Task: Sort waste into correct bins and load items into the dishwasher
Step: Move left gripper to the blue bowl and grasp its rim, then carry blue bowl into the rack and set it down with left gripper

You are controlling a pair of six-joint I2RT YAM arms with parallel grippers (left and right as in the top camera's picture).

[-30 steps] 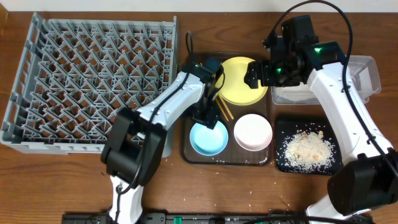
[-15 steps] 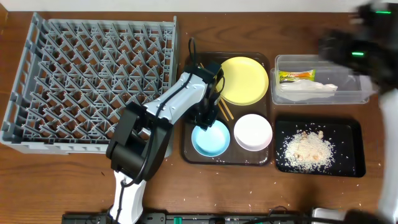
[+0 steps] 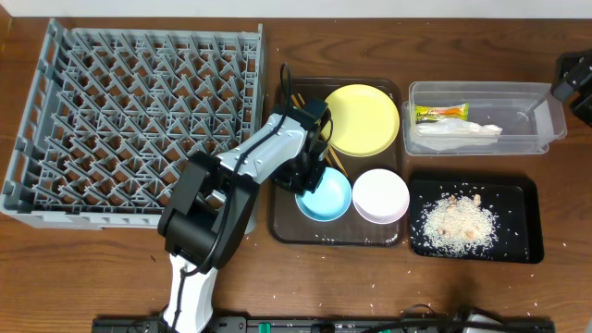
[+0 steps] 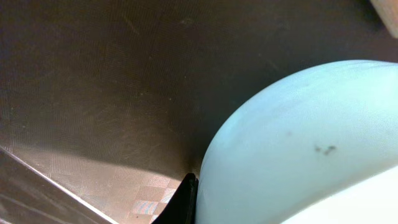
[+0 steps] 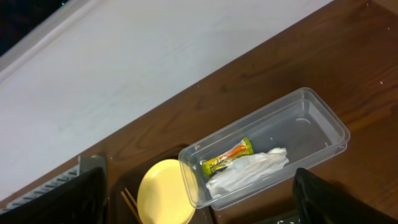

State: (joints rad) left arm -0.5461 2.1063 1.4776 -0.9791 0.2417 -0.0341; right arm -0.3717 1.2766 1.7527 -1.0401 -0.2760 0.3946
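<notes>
My left gripper (image 3: 303,180) is shut on the left rim of the light blue bowl (image 3: 326,195), which stands on the brown tray (image 3: 289,227) against the white bowl (image 3: 380,196). In the left wrist view one black finger (image 4: 185,200) presses on the bowl's outer wall (image 4: 292,143). The yellow plate (image 3: 363,118) and chopsticks (image 3: 331,161) lie behind the bowls. The clear tub (image 3: 527,100) holds a napkin (image 3: 458,135) and wrapper (image 3: 441,114). Rice scraps (image 3: 458,220) lie on the black tray (image 3: 518,199). My right gripper (image 5: 199,202) hangs open and empty high above the tub (image 5: 311,118).
The grey dish rack (image 3: 139,111) fills the table's left side, with the left arm stretching along its right edge. The right arm (image 3: 575,83) sits at the far right edge of the overhead view. Loose grains dot the table in front of the trays.
The left gripper closed on the blue bowl's rim and drew it right and back against the white bowl. The right arm swung away from the tub to the far right.
</notes>
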